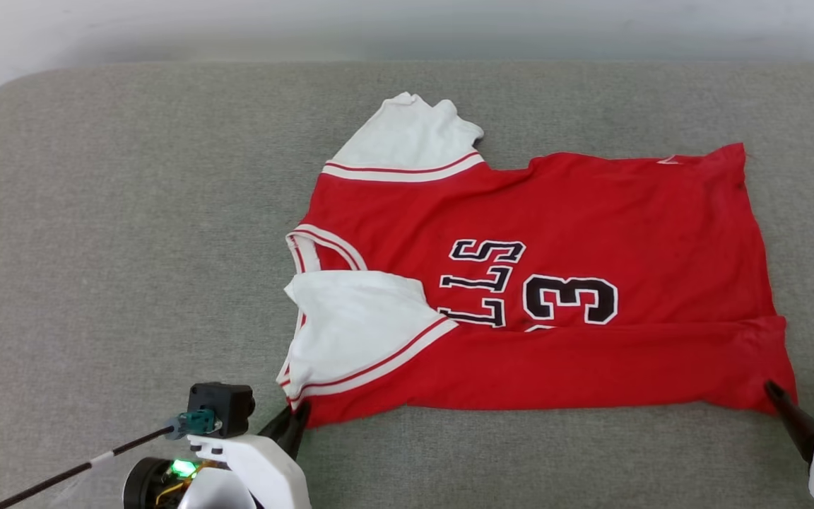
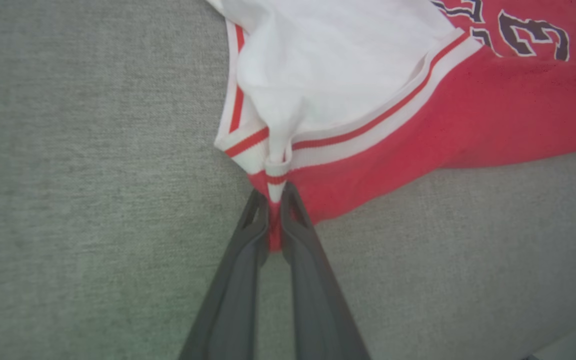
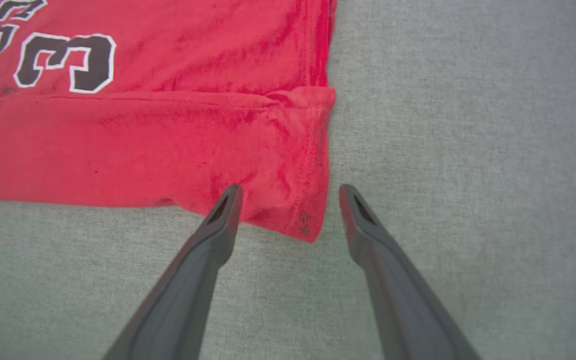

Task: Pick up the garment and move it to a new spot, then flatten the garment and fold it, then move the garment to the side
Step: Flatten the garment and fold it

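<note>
On grey fabric surface: red jersey T-shirt with white sleeves, flat; left gripper pinching its corner, right gripper spread wide.

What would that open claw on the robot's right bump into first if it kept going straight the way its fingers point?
Probably the red jersey: its hem corner lies between the open fingers of the right gripper, on the grey cushion. Height above the cloth is hard to judge.

Home-like indoor setting: broad grey woven upholstered cushion, rounded corner, pale wall behind.
</note>
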Motion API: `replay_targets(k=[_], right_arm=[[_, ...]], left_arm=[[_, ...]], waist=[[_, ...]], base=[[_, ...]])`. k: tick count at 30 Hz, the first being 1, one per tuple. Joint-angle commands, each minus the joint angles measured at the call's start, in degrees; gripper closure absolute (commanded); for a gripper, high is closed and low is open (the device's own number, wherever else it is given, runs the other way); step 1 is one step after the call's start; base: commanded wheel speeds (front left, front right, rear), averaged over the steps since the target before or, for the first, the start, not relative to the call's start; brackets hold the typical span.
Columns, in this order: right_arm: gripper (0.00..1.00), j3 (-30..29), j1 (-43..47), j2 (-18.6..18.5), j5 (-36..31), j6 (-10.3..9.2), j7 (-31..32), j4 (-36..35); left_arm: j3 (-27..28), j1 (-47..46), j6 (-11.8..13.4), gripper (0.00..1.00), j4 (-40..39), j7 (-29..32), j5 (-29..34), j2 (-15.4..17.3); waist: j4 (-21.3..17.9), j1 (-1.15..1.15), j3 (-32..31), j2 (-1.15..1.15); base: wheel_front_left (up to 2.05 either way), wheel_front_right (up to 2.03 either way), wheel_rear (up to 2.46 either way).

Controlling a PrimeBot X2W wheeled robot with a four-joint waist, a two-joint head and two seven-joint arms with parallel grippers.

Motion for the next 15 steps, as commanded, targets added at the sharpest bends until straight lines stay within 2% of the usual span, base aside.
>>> replay_targets(k=[1,7,15], right_arm=[[0.00,-0.42,-0.17,-0.40,-1.35,-0.04,0.60,0.78],[0.00,-2.49,-1.90,1.70,-4.31,-0.04,3.32,3.52],[0.00,-2.44,-3.13,3.00,-6.78,-0.04,3.88,8.32]], left_arm=[[0.03,0.09,0.23,1.00,-1.85,-0.51,0.44,0.35],[0.37,0.04,0.61,1.00,-7.36,-0.50,0.52,0.99],[-0.12,-1.40,0.81,1.00,-9.49,-0.30,1.78,1.18]], waist=[[0.66,0.00,0.03,0.00],[1.98,0.00,1.79,0.00],[3.67,0.00,4.68,0.00]], base=[[0.00,0.00,0.00],[0.00,0.00,0.00],[0.00,0.00,0.00]])
